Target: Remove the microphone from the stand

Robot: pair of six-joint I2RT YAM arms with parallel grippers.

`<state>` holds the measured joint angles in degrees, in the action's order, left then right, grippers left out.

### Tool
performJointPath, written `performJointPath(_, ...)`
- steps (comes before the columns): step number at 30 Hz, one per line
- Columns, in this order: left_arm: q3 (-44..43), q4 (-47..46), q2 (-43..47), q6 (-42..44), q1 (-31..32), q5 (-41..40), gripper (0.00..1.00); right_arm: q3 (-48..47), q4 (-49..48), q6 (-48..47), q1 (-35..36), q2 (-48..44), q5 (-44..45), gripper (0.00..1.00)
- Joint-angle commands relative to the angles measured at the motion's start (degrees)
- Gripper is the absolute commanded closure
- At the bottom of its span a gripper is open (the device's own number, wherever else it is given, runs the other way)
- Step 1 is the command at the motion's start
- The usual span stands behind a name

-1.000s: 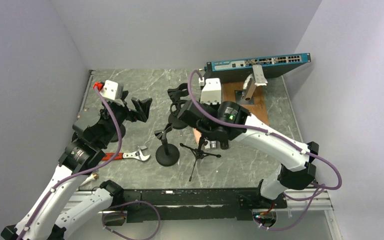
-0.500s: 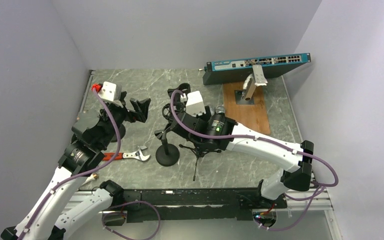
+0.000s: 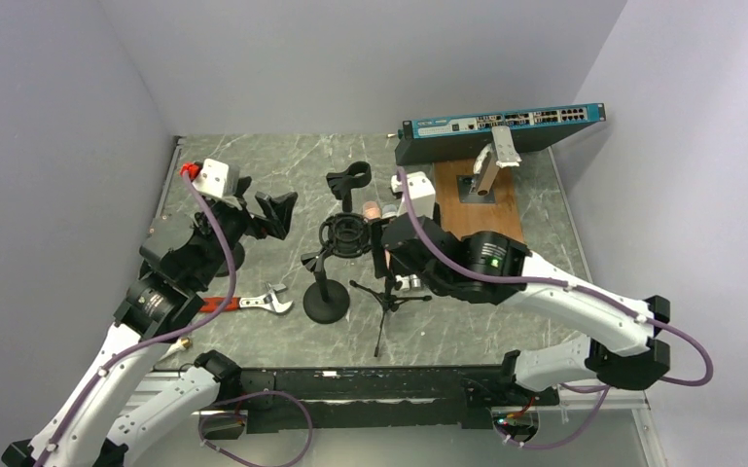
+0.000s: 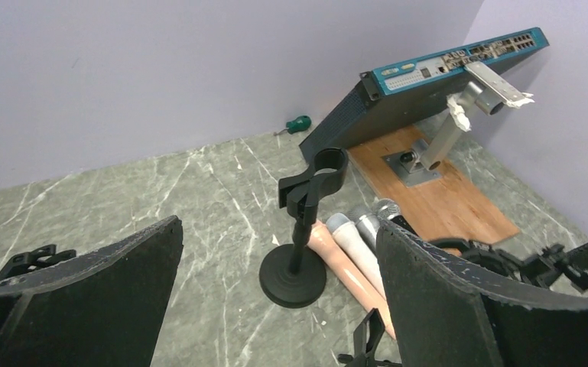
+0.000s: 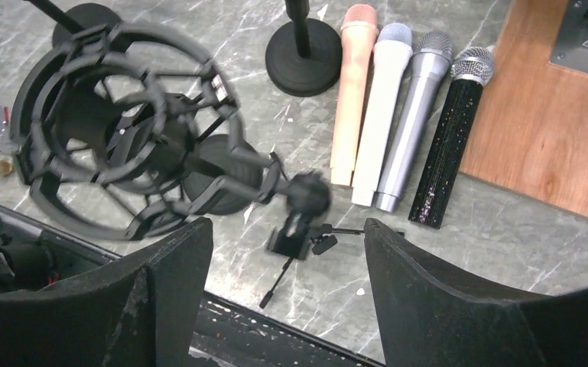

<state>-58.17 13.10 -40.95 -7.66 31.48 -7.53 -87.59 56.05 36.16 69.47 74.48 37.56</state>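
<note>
Jaws, right: the right gripper is spread wide with nothing between its fingers, and it hangs above the table looking down.
Jaws, left: the left gripper is also wide apart and empty. It is held high and well back from the work, probably to leave the right arm room.
Microphones: four microphones lie flat on the table, touching side by side in a row. They sit beyond the right jaws' tips and lean toward the right-hand finger. From the left jaws they are ahead and below, just past the clip stand.
Holders: the clip stand's clip is empty. The shock mount stands beyond the right jaws' left-hand finger, and I cannot make out a microphone seated in it.
Beneath the gap: the head of a small tripod shows between the right fingertips, lower down, and is blurred.
Why so: the wide opening suggests an approach or a release, not a grasp.
Judgement: no holder visibly carries a microphone, so the removal may already be done, or its target is hidden inside the shock mount.
</note>
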Motion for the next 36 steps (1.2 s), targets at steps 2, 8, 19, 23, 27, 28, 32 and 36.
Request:
performJointPath(2, -0.3, -3.7, -1.1, 1.2, 0.2, 7.8, 0.01, 3.6, -2.9, 0.0, 0.4, -6.1, -4.4, 0.24)
performJointPath(8, -0.7, -4.5, -2.7, 1.2, 0.6, 15.1, 0.01, 8.9, -7.7, -0.2, 0.3, -12.9, -9.4, 0.22)
performJointPath(19, -4.5, -1.6, -7.3, 5.2, 5.0, 28.4, 0.01, 13.2, -5.2, 5.9, 0.2, -22.4, -1.0, 0.21)
performJointPath(23, -6.5, 0.1, -9.2, 6.7, 6.4, 34.5, 0.01, 13.1, 6.0, 13.9, -1.2, -21.4, 4.1, 0.22)
performJointPath(27, -10.5, 4.2, -12.3, 9.2, 8.3, 40.1, 0.01, 18.4, 6.5, 11.3, -12.9, -19.8, -9.4, 0.22)
performJointPath(28, -11.7, 5.3, -13.1, 9.3, 8.8, 40.9, 0.01, 21.4, 3.2, 7.0, -18.5, -20.1, -17.4, 0.22)
performJointPath(32, -17.4, 9.3, -16.0, 8.6, 10.2, 43.9, 0.01, 32.5, -10.3, 1.8, -31.8, -22.0, -42.3, 0.28)
performJointPath(36, -20.4, 13.0, -17.9, 9.5, 10.7, 44.5, 0.01, 40.2, -23.6, -0.1, -37.4, -21.8, -63.6, 0.27)
